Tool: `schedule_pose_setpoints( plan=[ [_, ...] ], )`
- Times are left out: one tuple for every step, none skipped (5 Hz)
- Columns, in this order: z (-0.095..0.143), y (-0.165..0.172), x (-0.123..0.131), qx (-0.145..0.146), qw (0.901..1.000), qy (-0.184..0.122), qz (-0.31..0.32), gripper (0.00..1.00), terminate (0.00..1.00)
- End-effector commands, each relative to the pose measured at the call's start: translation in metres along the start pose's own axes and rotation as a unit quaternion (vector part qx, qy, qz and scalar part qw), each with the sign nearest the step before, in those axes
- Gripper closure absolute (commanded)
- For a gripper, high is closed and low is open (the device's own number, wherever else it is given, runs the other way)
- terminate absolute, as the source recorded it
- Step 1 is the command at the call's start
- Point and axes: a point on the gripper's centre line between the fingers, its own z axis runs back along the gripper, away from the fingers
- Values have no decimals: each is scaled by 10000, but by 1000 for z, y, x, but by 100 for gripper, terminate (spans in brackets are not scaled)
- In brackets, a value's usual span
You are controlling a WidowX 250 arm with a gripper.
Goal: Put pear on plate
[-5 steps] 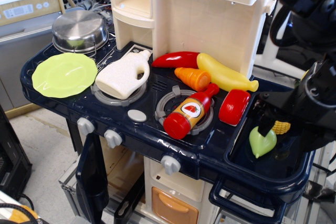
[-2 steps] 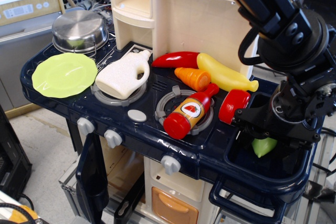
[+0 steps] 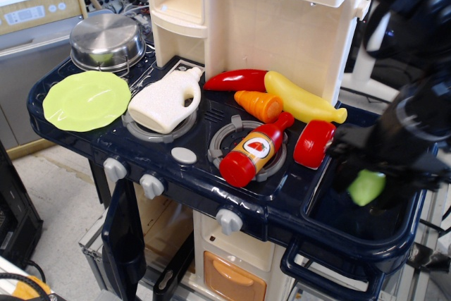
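The light-green pear (image 3: 366, 187) sits between the dark fingers of my gripper (image 3: 369, 192) over the sink basin (image 3: 352, 227) at the right end of the toy kitchen. The gripper is blurred by motion and looks shut on the pear, which hangs a little above the basin floor. The lime-green plate (image 3: 86, 100) lies flat at the far left of the counter, far from the gripper, with nothing on it.
A steel pot (image 3: 107, 40) stands behind the plate. A white jug (image 3: 168, 100) lies on the left burner and a ketchup bottle (image 3: 254, 151) on the right. A red pepper (image 3: 236, 79), carrot (image 3: 259, 105) and yellow fruit (image 3: 303, 100) lie behind the bottle, and a red piece (image 3: 314, 143) to its right.
The gripper came down around the pear in the sink, closed on it, and has now shifted it slightly right. The corn cob no longer shows.
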Motion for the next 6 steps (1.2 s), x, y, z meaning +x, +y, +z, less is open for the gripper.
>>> schedule_pose_setpoints(
  plan=[
    [96, 78, 15, 530, 9980, -185, 277, 100, 0],
    [91, 119, 30, 1086, 9933, -332, -202, 100, 0],
    [64, 161, 48, 494, 9971, -362, -447, 100, 0],
    [30, 201, 67, 223, 9981, -293, -488, 100, 0],
    [-3, 242, 82, 183, 9980, -519, -306, 100, 0],
    [-20, 289, 90, 273, 9976, -623, -135, 100, 100]
  ],
)
